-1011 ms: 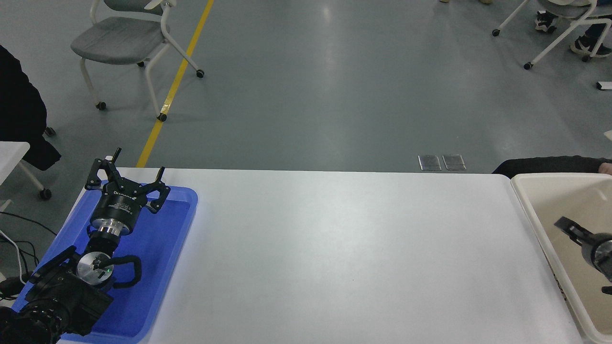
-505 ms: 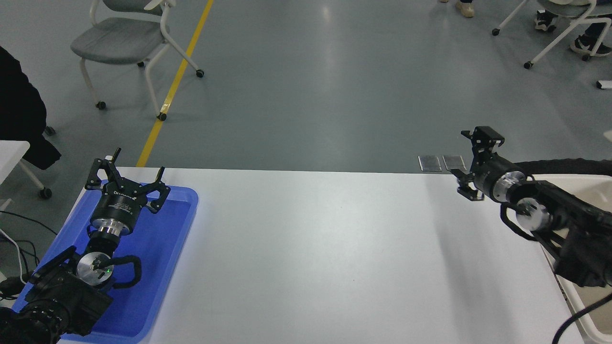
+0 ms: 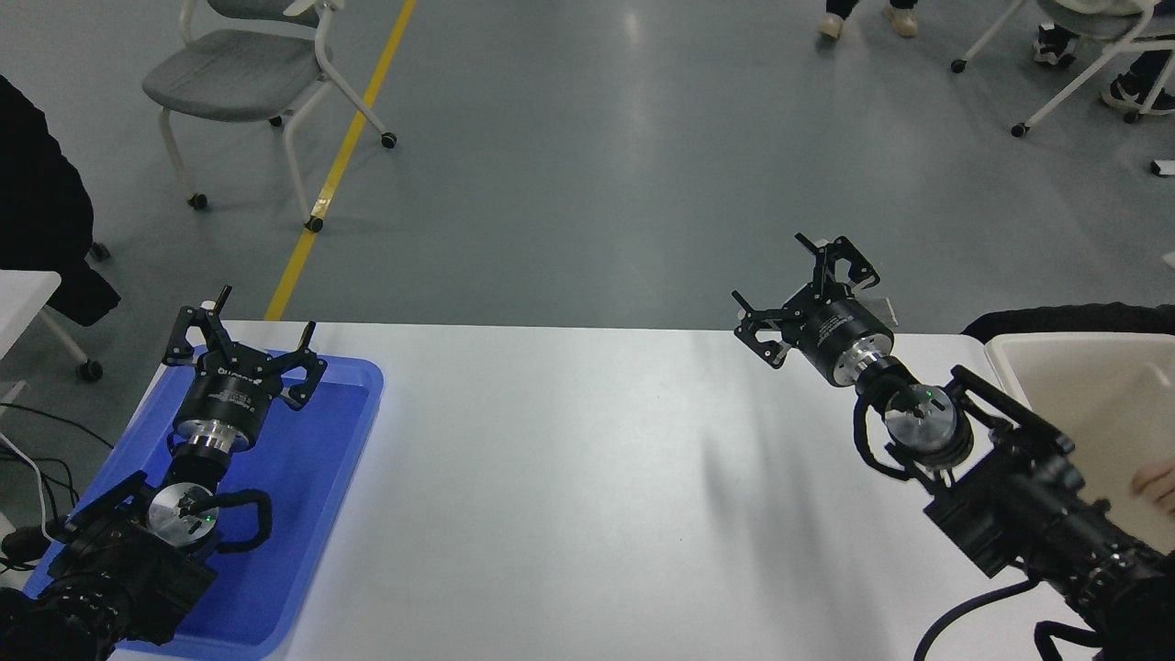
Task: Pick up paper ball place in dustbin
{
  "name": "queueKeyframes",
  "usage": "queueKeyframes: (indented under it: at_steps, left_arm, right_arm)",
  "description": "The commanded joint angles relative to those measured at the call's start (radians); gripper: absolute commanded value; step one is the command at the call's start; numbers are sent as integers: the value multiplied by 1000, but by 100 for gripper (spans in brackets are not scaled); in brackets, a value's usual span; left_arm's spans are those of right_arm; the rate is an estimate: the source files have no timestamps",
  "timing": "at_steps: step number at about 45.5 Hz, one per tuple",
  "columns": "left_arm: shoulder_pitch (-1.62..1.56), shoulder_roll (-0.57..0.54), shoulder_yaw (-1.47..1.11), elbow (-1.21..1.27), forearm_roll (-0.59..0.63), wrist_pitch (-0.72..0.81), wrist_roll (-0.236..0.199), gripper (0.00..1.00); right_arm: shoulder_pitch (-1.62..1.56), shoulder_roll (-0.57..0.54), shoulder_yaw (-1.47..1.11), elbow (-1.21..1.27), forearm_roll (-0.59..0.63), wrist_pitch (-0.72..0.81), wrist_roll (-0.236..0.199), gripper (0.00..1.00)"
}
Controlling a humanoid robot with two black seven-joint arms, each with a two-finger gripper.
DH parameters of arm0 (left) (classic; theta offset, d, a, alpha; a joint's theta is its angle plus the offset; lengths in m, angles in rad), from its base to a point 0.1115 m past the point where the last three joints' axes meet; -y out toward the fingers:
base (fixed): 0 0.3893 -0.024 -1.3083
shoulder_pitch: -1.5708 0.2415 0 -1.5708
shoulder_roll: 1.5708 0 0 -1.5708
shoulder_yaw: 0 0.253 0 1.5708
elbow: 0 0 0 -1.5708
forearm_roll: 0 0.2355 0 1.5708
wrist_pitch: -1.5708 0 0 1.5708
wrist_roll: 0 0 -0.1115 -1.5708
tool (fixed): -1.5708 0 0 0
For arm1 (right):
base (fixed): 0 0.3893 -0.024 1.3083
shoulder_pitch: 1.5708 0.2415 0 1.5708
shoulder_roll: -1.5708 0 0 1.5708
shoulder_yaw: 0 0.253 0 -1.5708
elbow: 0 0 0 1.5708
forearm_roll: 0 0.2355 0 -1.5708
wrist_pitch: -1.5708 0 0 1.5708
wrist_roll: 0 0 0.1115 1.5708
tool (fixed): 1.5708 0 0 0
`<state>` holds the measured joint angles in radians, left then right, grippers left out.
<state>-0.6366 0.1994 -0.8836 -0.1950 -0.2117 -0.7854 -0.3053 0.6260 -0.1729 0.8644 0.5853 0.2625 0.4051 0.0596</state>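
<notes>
The cream dustbin point(image 3: 1010, 367) stands at the table's right edge, partly behind my right arm. The paper ball is not in view. My right gripper point(image 3: 791, 283) is open and empty, raised over the table's far edge, left of the dustbin. My left gripper point(image 3: 240, 329) is open and empty, parked over the blue tray point(image 3: 312, 477) at the lower left.
A person's hand point(image 3: 1158, 485) shows inside the dustbin at the right edge, and a dark sleeve point(image 3: 1065, 318) lies behind it. Grey chairs point(image 3: 248, 73) stand on the floor beyond the table. A small white table point(image 3: 23, 294) is at the far left.
My right arm came up out of the dustbin and swung left over the table, its gripper now open. A hand has appeared in the dustbin. The left arm has not moved.
</notes>
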Motion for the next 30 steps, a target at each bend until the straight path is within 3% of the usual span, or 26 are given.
queueKeyframes:
  at_steps: [1,30]
  left_arm:
    - [0,0,0,0,0,0,0,100]
    - [0,0,0,0,0,0,0,100]
  right_arm:
    - [-45,-5,21,-142,47,156,-4,100]
    - [-74,-22,21,-182,47,196,-3,100]
